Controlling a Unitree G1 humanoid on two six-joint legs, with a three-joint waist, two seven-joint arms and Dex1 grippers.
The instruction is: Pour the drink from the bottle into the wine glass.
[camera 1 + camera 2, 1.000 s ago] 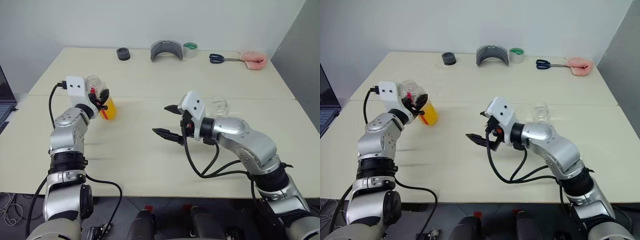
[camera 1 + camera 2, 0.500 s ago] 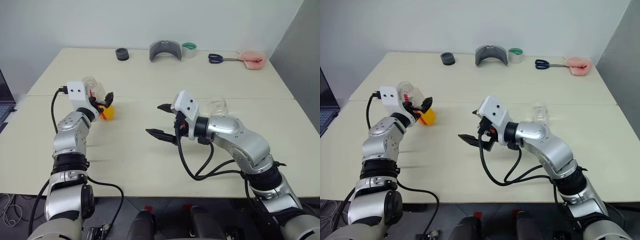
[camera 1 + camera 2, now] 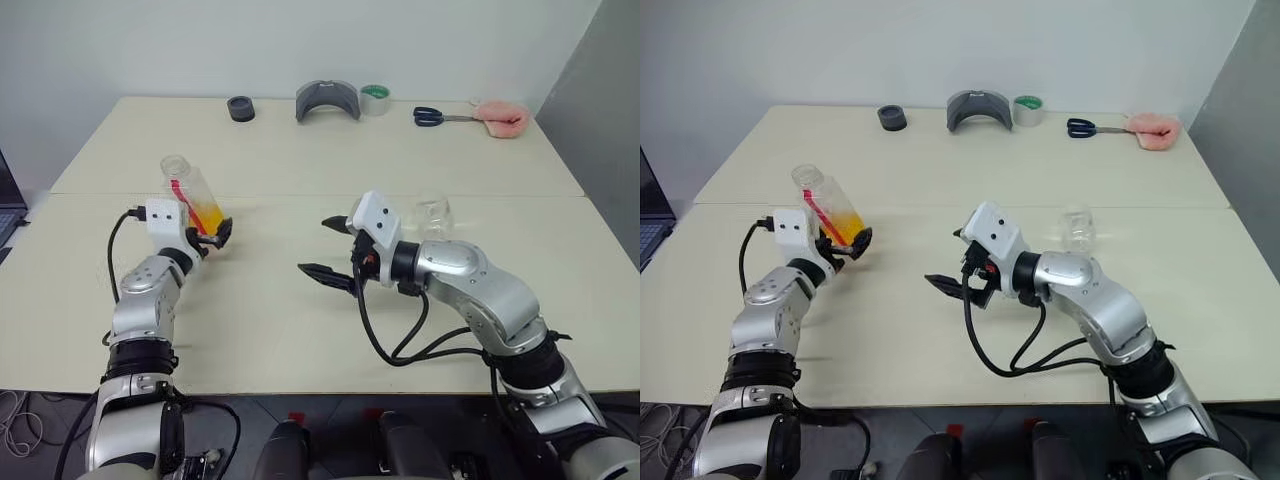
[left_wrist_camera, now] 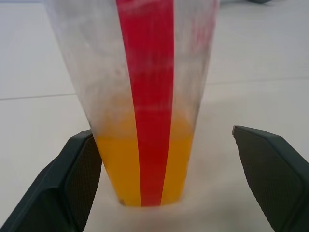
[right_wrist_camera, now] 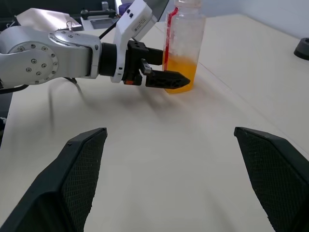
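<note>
The bottle [image 3: 192, 196], clear plastic with a red strip, stands on the table at the left with the orange drink [image 4: 145, 169] in its lower part. My left gripper [image 3: 213, 237] is open around its base; one finger [image 4: 82, 169] touches the bottle and the other stands clear. The right wrist view shows the bottle [image 5: 182, 46] upright. My right gripper [image 3: 314, 245] hovers open and empty over the table's middle. The wine glass [image 3: 432, 212] sits behind my right forearm, its lower part hidden.
Along the table's far edge lie a black round object [image 3: 240, 108], a grey curved piece [image 3: 328, 100], a roll of tape [image 3: 376, 99], scissors [image 3: 435, 117] and a pink object [image 3: 503, 118]. A laptop corner [image 3: 4, 205] shows at the left edge.
My left gripper opened and sank along the bottle; the bottle now rests on the table between its fingers. The right gripper stayed open and barely moved.
</note>
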